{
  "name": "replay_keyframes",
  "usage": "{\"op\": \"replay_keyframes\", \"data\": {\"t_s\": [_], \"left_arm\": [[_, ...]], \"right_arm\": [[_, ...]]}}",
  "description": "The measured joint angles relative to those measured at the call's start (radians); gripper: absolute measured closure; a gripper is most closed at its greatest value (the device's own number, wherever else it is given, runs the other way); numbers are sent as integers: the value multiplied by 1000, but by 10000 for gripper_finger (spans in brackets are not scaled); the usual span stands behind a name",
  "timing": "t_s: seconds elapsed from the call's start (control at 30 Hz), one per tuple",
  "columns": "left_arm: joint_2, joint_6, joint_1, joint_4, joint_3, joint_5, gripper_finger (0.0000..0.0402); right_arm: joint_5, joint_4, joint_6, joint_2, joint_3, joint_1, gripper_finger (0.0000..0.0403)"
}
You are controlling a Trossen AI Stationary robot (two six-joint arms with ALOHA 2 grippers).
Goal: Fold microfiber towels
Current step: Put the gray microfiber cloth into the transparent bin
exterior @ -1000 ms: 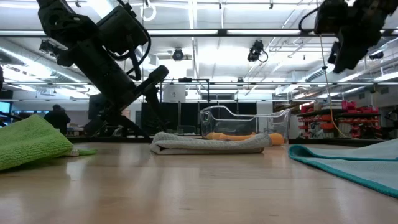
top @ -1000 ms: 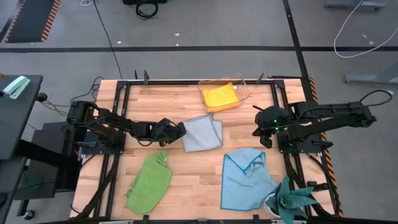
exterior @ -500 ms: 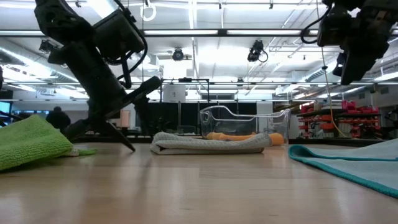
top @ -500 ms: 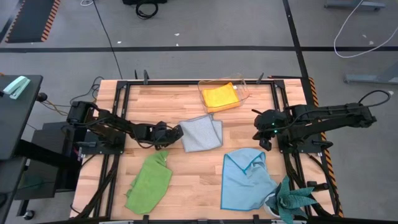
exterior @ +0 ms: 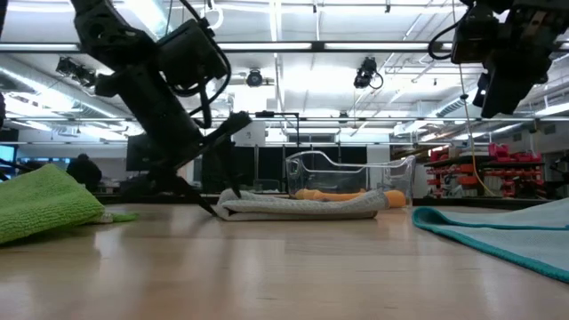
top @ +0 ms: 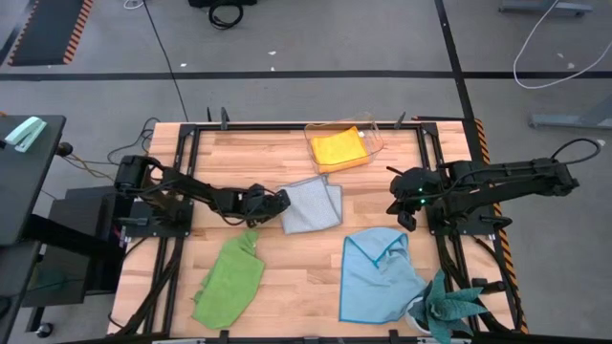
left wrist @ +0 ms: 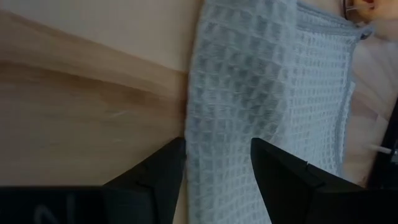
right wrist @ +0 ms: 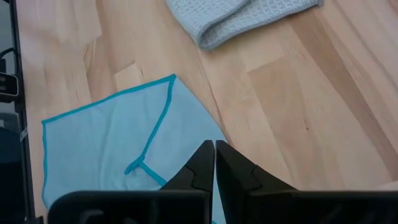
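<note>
Gripping: not yet. My left gripper (left wrist: 214, 180) has its fingers spread, straddling the near edge of the grey towel (left wrist: 273, 81), low at the table (top: 277, 277); nothing is pinched.
Grey towel: mid-table, already doubled over, lying flat just in front of the clear box (top: 378, 136). In the low view it sits as a thin soft pad with my left fingers at its end.
Handling: light, limp, waffle-textured cloth. I judge it will drape and slide on the wood, not hold a shape. A pinch on the edge or a corner should serve best, through both layers, so the fold does not fall open.
Right gripper (right wrist: 214, 163): fingers pressed together on nothing, hanging above the table near the top edge of the blue towel (top: 378, 277).
Blue towel: spread on the right, one corner turned in, its lower end reaching the bunched teal cloth (top: 449, 311).
Green towel (top: 229, 282): front left, loosely bunched.
Yellow towel (top: 339, 148): farthest, folded inside the clear box.
Risk: pinching only the top layer would, I think, drag the fold apart.
</note>
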Motion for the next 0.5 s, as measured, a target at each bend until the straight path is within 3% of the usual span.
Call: {"op": "replay_keyframes", "data": {"t_s": [0.33,0.5], "left_arm": [[88,31,19,15,75,12,213],[141,41,20,97,95,11,219]], "right_arm": [[0,4,10,0,0,0,381],[0,12,11,0,0,0,381]]}}
